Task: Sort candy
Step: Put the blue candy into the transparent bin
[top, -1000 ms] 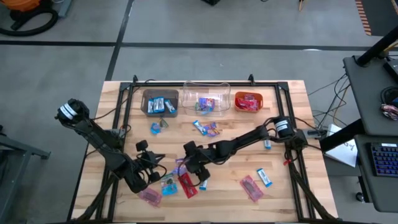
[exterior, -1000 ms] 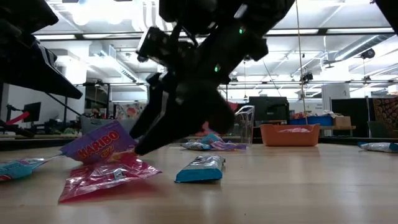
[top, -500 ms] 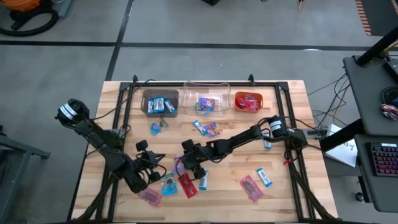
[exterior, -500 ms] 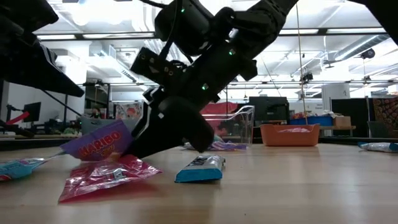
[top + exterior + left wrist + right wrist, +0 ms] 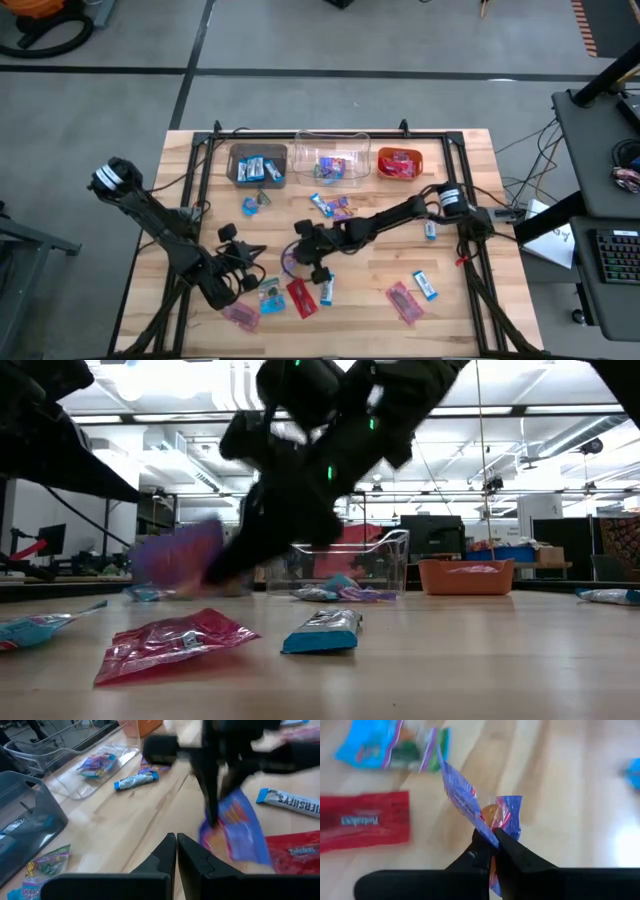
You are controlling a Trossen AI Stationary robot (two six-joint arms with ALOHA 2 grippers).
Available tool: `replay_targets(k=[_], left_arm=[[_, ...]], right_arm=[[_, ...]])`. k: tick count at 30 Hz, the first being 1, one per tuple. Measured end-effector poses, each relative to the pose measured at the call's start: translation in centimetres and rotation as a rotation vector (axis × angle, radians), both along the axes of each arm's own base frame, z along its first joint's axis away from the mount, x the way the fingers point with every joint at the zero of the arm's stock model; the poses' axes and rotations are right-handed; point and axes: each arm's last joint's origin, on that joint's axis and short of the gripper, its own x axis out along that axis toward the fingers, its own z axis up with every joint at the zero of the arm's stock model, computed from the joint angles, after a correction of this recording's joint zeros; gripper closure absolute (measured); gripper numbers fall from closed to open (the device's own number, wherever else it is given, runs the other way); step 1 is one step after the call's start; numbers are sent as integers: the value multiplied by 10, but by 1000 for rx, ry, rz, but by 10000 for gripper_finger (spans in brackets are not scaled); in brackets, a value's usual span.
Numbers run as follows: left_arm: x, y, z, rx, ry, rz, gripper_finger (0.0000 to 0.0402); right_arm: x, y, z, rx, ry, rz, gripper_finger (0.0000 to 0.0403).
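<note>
Right wrist view: right end effector (image 5: 491,851) pinches one purple candy (image 5: 465,802).

Bare wood (image 5: 370,275) between scattered candy (image 5: 300,297); three bins (image 5: 330,160) along the far edge.
</note>
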Motion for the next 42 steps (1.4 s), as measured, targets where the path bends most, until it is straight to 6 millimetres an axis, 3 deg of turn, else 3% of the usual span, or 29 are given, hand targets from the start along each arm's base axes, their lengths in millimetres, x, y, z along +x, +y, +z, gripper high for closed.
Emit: replay_targets(k=[6, 13, 18, 25, 30, 42], left_arm=[[0, 1, 13, 13, -20, -16, 402], [3, 1, 23, 58, -32, -20, 402], [7, 4, 26, 56, -39, 1, 402], [12, 7, 31, 54, -29, 15, 402], [18, 10, 36, 74, -21, 22, 402], [32, 26, 36, 8, 121, -16, 402]], right_arm=[[-17, -42, 55, 25, 18, -183, 394], [-57, -115, 105, -109, 70, -653, 394], [-90, -173, 110, -42, 197, -903, 394], [-118, -237, 89, 115, 325, -1080, 394], [-124, -251, 81, 137, 347, -1121, 382], [-125, -250, 86, 124, 338, -1106, 275]])
